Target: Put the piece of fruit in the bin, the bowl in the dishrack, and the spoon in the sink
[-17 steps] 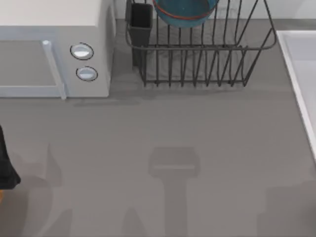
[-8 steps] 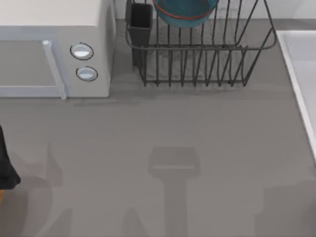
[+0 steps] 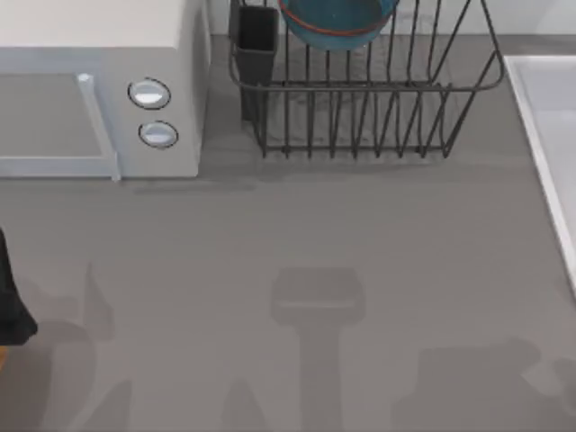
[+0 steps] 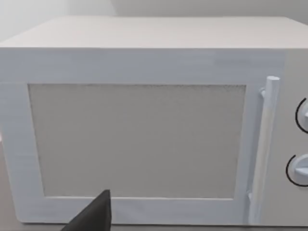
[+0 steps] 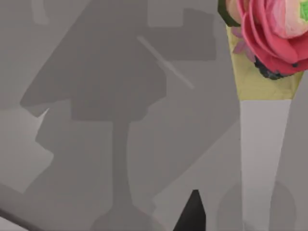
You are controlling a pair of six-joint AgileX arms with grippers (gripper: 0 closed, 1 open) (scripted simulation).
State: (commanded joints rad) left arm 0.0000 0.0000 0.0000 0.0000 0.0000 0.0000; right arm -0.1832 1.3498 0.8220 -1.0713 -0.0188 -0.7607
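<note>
Since a second ago, shadow has spread along the tabletop's [image 3: 360,225] near right edge.
Bowl [image 3: 337,22] sits in dishrack [image 3: 360,90]; whether my pincers are open or closed, I cannot tell.

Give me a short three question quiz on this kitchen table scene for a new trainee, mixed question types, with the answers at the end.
1. True or false: the bowl sits inside the dishrack.
2. The microwave has how many round knobs? A) one B) two C) four
3. Fill in: along the table's right edge lies the pale ____.

Key: 1 true; 2 B; 3 sink.
</note>
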